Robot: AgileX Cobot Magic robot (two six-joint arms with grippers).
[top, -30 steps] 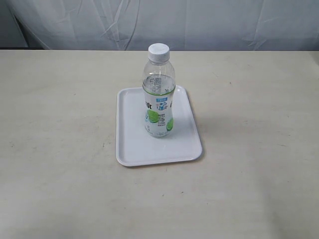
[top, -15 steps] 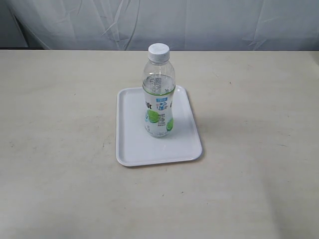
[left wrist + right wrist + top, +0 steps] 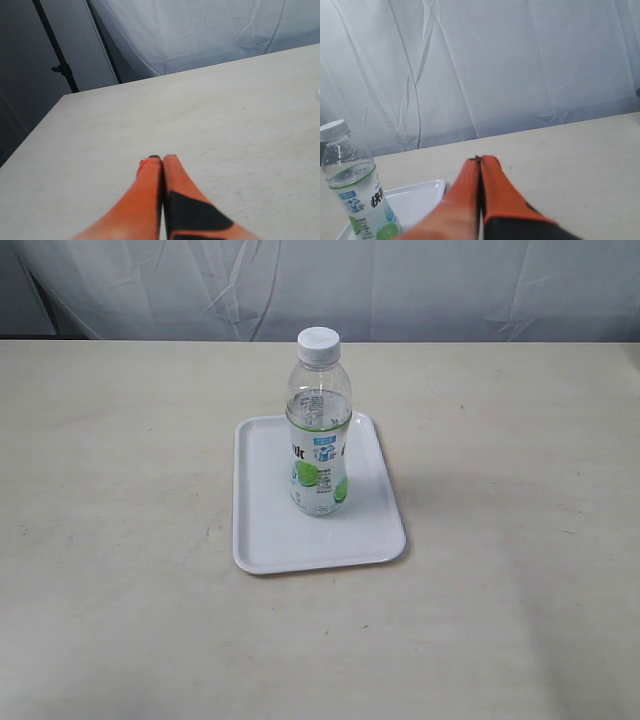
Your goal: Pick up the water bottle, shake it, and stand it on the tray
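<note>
Count: 1 water bottle (image 3: 320,430), 1 tray (image 3: 265,530), 2 grippers; neither gripper showed in the ext. view.

The water bottle stood upright at about the middle of the white tray, long axis vertical, white cap (image 3: 318,343) pointing straight up, base flat on the tray floor. Label w/ green circles faced the ext. camera. Clear liquid sat partway up the upper body. The tray lay flat on the beige table (image 3: 120,490), long side running front-to-back, w/ a pale curtain (image 3: 400,290) behind.

L gripper (image 3: 159,159): orange fingers pressed together, nothing between them, over bare table.

R gripper (image 3: 480,159): fingers also closed tip to tip, nothing held. Wrist cam showed the bottle & a tray corner off to one side, well apart from the tips.
</note>
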